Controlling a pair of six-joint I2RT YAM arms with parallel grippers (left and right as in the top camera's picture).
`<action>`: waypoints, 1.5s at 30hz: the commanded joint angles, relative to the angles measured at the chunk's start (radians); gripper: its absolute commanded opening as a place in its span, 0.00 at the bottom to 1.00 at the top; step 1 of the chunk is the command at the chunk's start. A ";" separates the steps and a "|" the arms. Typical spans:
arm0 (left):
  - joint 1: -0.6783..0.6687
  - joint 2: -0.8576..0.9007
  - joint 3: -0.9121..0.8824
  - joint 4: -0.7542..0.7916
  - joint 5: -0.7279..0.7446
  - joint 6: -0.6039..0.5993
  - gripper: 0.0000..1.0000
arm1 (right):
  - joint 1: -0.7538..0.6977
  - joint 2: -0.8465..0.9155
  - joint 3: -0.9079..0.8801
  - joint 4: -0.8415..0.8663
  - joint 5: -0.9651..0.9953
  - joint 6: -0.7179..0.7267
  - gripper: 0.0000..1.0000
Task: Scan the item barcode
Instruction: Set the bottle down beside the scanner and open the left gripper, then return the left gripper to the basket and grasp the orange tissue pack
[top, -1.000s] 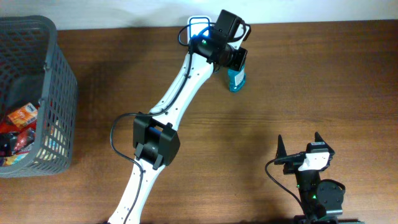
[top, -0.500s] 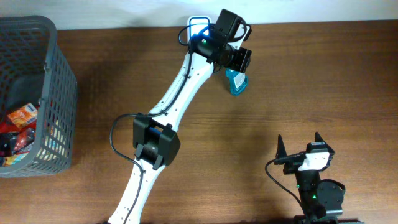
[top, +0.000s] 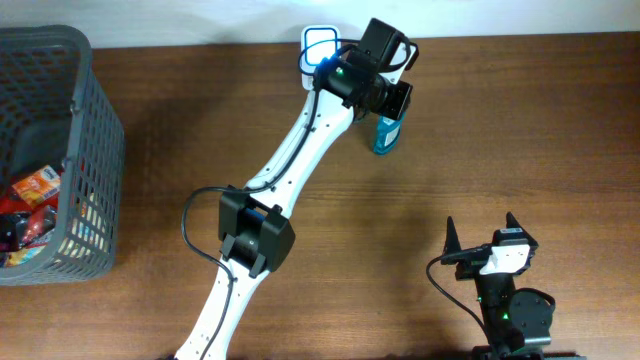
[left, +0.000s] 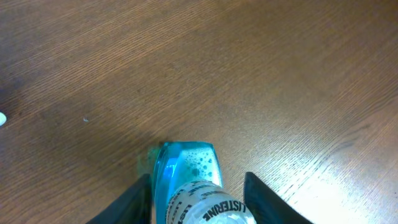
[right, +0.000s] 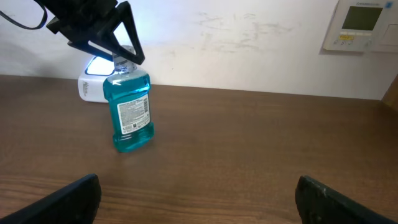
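Mouthwash bottle (right: 131, 107) on brown wooden table (right: 261, 149)

place: lab-like room | cues: white wall (right: 249, 43); wall thermostat (right: 362, 25); wooden table (top: 520, 150); basket (top: 100, 170) of packaged goods

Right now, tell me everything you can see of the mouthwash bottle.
The mouthwash bottle looks like clear plastic filled with blue-green liquid, with bubbles near the top. A white printed label faces the right wrist camera, and Listerine lettering shows by the neck. It stands roughly upright on the wooden table, just in front of a white lit device. The left gripper straddles its top; I cannot tell whether the fingers clamp it.
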 joint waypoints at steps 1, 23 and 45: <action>-0.009 -0.048 0.022 -0.003 0.007 0.002 0.52 | 0.009 -0.006 -0.009 -0.003 0.008 0.000 0.98; 0.056 -0.259 0.022 -0.008 -0.074 0.002 0.74 | 0.009 -0.006 -0.009 -0.003 0.008 0.000 0.98; 0.822 -0.545 0.020 -0.340 -0.561 0.013 0.82 | 0.009 -0.006 -0.009 -0.003 0.008 0.000 0.98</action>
